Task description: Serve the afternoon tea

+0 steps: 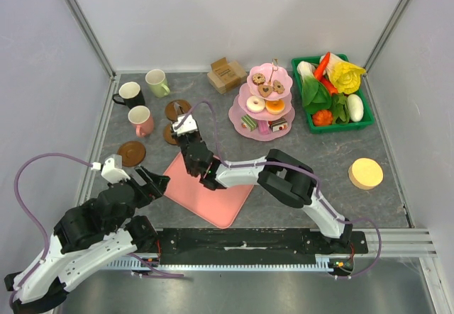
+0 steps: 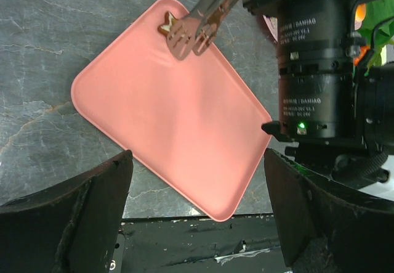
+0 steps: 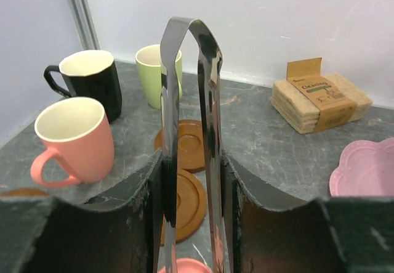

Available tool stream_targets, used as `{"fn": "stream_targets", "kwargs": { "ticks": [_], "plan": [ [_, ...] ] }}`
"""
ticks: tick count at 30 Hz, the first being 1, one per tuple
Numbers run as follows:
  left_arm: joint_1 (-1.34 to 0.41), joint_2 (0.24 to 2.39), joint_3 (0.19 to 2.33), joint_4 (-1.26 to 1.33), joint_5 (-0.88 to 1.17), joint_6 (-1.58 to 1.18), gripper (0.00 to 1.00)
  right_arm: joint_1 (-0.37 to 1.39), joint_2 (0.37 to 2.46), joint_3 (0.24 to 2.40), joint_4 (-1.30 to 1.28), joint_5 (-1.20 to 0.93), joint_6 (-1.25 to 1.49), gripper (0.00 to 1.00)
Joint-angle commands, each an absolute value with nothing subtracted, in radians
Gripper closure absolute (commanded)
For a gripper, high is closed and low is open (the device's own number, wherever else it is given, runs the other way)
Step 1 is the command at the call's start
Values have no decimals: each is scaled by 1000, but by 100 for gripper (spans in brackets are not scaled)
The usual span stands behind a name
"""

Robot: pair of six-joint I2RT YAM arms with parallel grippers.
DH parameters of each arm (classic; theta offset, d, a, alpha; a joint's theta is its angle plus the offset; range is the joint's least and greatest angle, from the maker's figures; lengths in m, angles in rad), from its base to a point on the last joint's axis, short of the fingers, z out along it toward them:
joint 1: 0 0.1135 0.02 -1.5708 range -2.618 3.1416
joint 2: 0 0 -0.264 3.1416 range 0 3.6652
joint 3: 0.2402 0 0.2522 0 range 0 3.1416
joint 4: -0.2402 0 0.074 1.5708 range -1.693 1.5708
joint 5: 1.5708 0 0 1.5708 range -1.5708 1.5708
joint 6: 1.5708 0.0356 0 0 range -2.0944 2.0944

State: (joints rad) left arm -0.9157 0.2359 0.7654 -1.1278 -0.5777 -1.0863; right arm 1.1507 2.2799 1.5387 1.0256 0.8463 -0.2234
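Touching tongs (image 2: pixel 192 34): brn star cookie (image 2: pixel 167 24)

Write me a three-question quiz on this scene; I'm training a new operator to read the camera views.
1. True or false: the right gripper is shut on metal tongs.
2. What do the tongs grip at the far corner of the pink tray? A) a teabag B) a star-shaped cookie C) a spoon
3. Fill in: near the black mug and the pale green mug stands a ____ mug.

Key: 1 true; 2 B; 3 pink, the pink mug.
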Motion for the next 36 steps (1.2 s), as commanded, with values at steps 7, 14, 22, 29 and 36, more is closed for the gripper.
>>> {"fn": "stream_targets", "kwargs": {
  "ticks": [7, 14, 22, 29, 36],
  "plan": [
    [-916, 244, 782, -1117, -615, -1103, 7, 1218, 2024, 1234, 1095, 842, -261, 60],
    [-913, 244, 781, -1118, -614, -1108, 7, 1244, 1893, 1125, 1138, 859, -255, 61],
    [-914, 239, 782, -1117, -618, -1108, 7, 1247, 1795, 1080, 1144, 854, -235, 62],
    [-914, 238, 781, -1117, -617, -1111, 7, 1247, 1758, 1069, 1164, 877, -264, 63],
    [-914, 253, 779, -1086, -615, -1106, 7, 1227, 1703, 1126, 1174, 903, -408, 63]
  ]
}}
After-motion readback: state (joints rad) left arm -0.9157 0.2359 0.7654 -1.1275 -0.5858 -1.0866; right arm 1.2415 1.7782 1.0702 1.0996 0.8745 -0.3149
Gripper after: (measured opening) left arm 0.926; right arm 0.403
